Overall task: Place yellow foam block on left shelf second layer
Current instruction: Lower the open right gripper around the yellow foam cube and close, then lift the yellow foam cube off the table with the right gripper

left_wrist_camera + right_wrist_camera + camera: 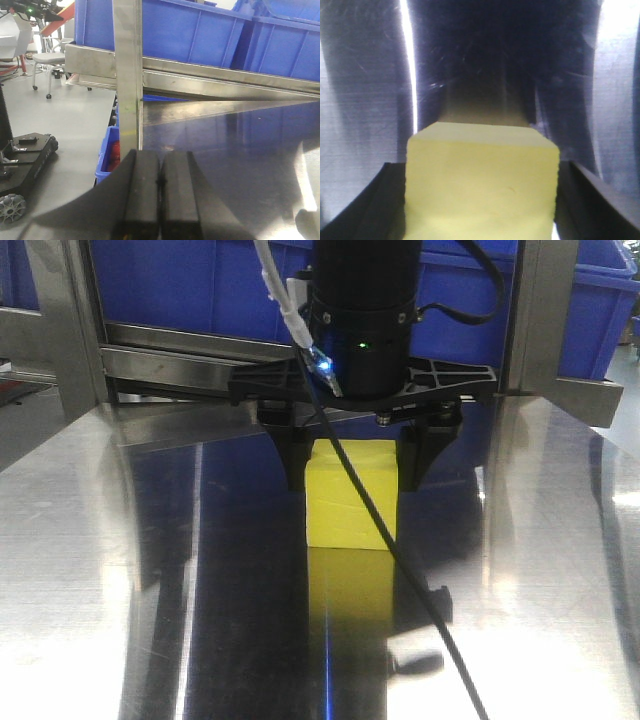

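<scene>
Yellow foam block (335,515), bright and boxy, sits mid-frame on shiny metal shelf (100,570); blue bins (200,280) behind. Right gripper (355,483) jaws hug it; left gripper (160,195) jaws closed.

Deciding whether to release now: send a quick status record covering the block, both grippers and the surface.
yellow foam block: appears to rest upright on the steel shelf surface
right gripper: directly over the block, fingers against both its sides
left gripper: shut, holding nothing, near the shelf post
background: blue bins behind the surface
</scene>
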Available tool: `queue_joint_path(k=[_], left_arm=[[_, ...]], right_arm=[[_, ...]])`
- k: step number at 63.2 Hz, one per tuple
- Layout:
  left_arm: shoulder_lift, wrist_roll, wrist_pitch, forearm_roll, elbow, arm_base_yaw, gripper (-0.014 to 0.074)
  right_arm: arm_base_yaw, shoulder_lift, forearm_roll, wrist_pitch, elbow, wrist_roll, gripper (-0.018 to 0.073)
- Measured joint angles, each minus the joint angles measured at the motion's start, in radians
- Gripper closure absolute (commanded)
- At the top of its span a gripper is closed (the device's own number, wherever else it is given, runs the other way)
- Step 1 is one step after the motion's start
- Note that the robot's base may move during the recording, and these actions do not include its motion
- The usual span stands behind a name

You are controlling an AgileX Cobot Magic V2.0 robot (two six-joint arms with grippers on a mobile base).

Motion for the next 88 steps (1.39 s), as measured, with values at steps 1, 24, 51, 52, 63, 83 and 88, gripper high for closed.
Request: queue_joint_path(k=[1,24,51,52,63,83,88], left_arm=[[0.000,0.000,0.000,0.000,0.000,0.000,0.0460],[0.000,0.000,0.000,0.000,0.000,0.000,0.0460],[0.000,0.000,0.000,0.000,0.000,0.000,0.0460],[0.000,0.000,0.000,0.000,0.000,0.000,0.0460],[0.000,0.000,0.000,0.000,0.000,0.000,0.0460],[0.000,0.000,0.000,0.000,0.000,0.000,0.0460],[0.000,0.000,0.000,0.000,0.000,0.000,0.0460]], right_arm=[[0.000,0.000,0.000,0.000,0.000,0.000,0.0000],[-0.006,0.000,0.000,-0.006,0.000,-0.039,0.0255],[-0.217,-0.217,0.093,-0.150,0.133,-0.479,0.0255],[-0.228,-0.230,0.097,-0.158,0.146,-0.490,0.0255],[-0.370,-0.406,0.098,-0.255,0.326,-0.587,0.0255],[-0.586,-0.774,0.098,-0.382,0.694,-0.695,0.0255],[-0.608,-0.875,0.098,-0.395,0.772,-0.727,0.0255]])
